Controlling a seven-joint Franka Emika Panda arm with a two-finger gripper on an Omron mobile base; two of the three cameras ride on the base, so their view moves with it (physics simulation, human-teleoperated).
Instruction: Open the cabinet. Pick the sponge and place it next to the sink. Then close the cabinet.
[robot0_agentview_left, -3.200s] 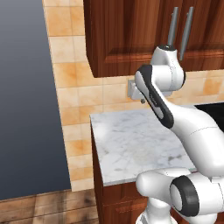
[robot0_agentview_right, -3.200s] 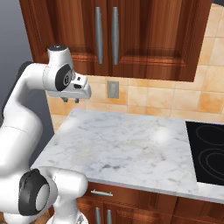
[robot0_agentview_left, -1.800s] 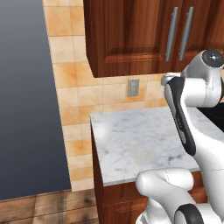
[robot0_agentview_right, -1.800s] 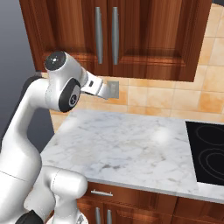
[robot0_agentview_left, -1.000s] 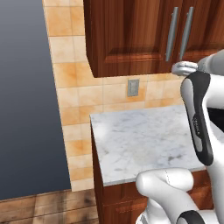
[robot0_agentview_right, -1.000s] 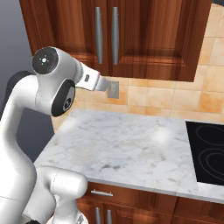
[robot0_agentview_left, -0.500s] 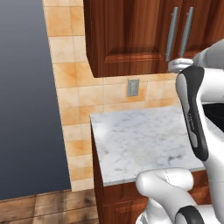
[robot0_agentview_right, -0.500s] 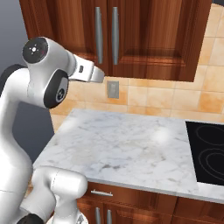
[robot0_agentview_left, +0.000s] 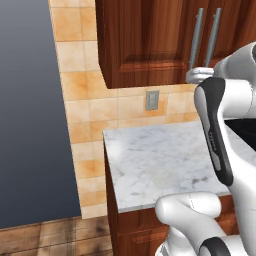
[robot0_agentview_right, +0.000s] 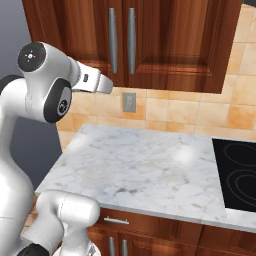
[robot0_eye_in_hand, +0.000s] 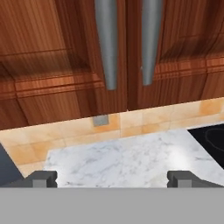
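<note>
In front of the cabinet (robot0_agentview_right: 150, 40), level with its bottom rail and near the left door's handle (robot0_agentview_right: 113, 33), hangs the gripper (robot0_eye_in_hand: 112, 177), fingers (robot0_eye_in_hand: 41, 177) spread wide apart and clamped on nothing, presumably readied to straddle one of the grey bars. Both doors shut, handles (robot0_eye_in_hand: 127, 39) side by side at the centre seam. Sponge presumably behind those doors. Beneath the cabinet, bare marble desk (robot0_agentview_right: 145, 165), stovetop (robot0_agentview_right: 237, 172) at its right end.

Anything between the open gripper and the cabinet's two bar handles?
Nothing: in the hand view the gripper faces the cabinet handles across bare air.
</note>
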